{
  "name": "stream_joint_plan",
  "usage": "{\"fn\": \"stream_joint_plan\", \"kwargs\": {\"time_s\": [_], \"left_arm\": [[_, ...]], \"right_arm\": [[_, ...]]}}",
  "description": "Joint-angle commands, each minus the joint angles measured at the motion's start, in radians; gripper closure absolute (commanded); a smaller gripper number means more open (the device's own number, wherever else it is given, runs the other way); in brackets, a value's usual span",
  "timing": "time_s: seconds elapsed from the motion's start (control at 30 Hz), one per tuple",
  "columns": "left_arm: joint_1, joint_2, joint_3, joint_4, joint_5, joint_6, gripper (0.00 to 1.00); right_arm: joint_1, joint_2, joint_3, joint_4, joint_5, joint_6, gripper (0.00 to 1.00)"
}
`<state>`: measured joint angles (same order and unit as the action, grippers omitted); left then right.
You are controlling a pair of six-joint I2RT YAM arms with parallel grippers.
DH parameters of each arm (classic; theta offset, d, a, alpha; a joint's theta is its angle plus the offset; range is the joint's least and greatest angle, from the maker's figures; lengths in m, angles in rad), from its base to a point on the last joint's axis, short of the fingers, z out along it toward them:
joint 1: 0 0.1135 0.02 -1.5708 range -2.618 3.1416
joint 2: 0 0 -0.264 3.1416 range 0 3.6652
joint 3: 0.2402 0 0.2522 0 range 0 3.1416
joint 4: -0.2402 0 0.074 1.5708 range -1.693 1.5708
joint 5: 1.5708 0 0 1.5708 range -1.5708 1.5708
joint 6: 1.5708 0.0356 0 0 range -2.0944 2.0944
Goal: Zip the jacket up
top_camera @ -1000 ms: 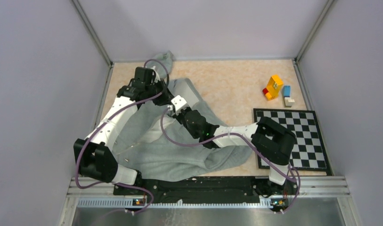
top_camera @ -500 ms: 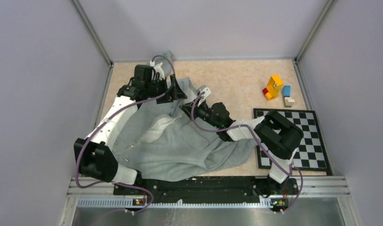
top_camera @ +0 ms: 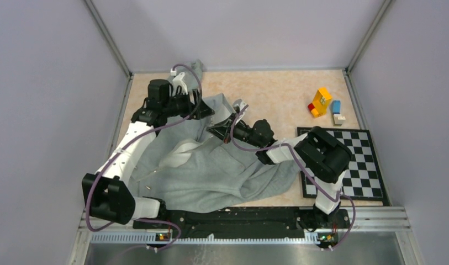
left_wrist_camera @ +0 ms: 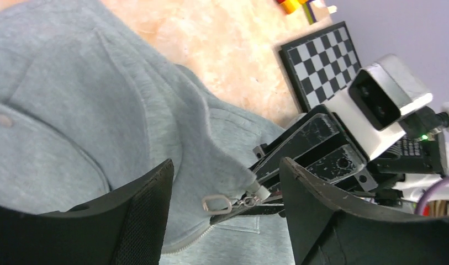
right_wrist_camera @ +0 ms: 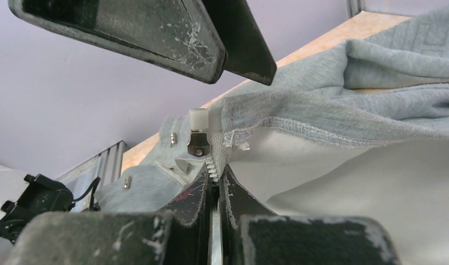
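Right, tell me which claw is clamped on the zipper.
The right claw: it is pinched shut on the jacket's zipper just under the slider. The left claw stands wide open.

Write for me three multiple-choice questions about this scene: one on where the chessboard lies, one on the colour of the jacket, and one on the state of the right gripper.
1. In the top view, where does the chessboard lie?
A) left of the jacket
B) right of the jacket
C) on top of the jacket

2. What colour is the jacket?
A) red
B) black
C) light grey

3. How is the right gripper?
A) shut on the jacket's zipper
B) wide open above the chessboard
C) shut on the chessboard

Answers:
1 B: it lies to the right, past the jacket's edge.
2 C: the fleece is light grey in every view.
3 A: the right wrist view shows its fingers pinched together on the zipper.
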<state>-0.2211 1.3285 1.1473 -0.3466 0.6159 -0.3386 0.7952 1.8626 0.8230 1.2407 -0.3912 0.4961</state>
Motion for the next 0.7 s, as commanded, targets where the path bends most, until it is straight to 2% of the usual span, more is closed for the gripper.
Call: {"fn": "stream_joint_plan", "kwargs": {"time_s": [0.0,0.07,0.13,0.2,0.3,0.37,0.43,0.47,0.53,0.67], "left_arm": [[0.008,0.003,0.011,0.094,0.131,0.0,0.21],[0.016,0.007,0.016,0.096,0.148,-0.006,0.08],[0.024,0.004,0.011,0.098,0.142,-0.018,0.03],[0.033,0.004,0.002,0.095,0.111,-0.033,0.04],[0.065,0.016,-0.017,0.089,0.081,-0.068,0.16],[0.1,0.038,-0.031,0.113,0.115,-0.098,0.23],[0.135,0.069,-0.047,0.156,0.184,-0.128,0.21],[0.141,0.092,-0.051,0.185,0.244,-0.133,0.17],[0.141,0.139,-0.041,0.221,0.383,-0.147,0.14],[0.137,0.161,-0.053,0.204,0.381,-0.149,0.17]], "right_arm": [[-0.008,0.009,0.011,0.115,-0.077,0.011,1.0],[-0.011,0.011,0.001,0.138,-0.086,0.013,1.0],[-0.014,0.016,-0.007,0.156,-0.094,0.013,1.0],[-0.017,0.021,-0.008,0.162,-0.098,0.015,1.0],[-0.022,0.032,-0.007,0.179,-0.106,0.018,1.0],[-0.026,0.038,-0.004,0.183,-0.109,0.021,1.0],[-0.028,0.038,-0.001,0.181,-0.11,0.018,1.0],[-0.027,0.039,0.0,0.179,-0.11,0.015,1.0],[-0.03,0.04,0.007,0.169,-0.114,0.013,1.0],[-0.031,0.04,0.013,0.151,-0.118,0.002,1.0]]}}
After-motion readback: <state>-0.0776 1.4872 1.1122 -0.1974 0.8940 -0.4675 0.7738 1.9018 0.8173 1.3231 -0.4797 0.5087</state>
